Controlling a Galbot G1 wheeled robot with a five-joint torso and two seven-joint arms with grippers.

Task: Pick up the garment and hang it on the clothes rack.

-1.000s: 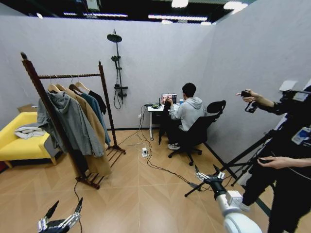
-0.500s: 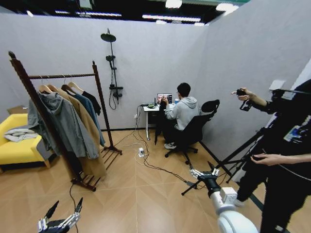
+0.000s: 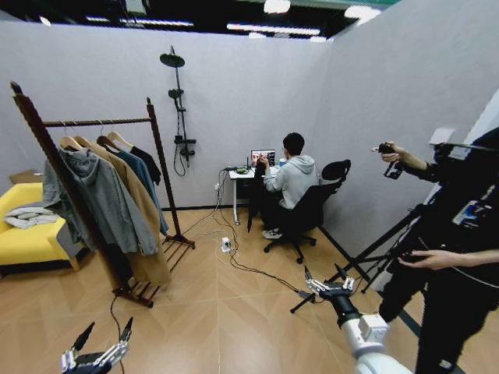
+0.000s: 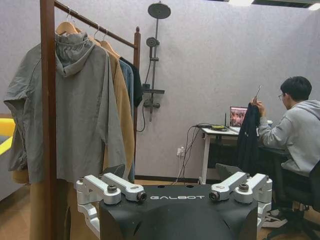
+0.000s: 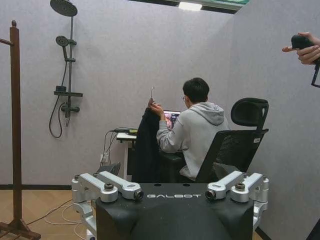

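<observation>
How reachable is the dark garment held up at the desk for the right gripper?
Probably not yet: much open floor separates the right gripper from the dark garment.

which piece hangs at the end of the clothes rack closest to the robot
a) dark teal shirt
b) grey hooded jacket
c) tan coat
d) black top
B: in the head view the grey hooded jacket hangs at the near post of the clothes rack, with the other clothes behind it, farther along the rod.
</observation>
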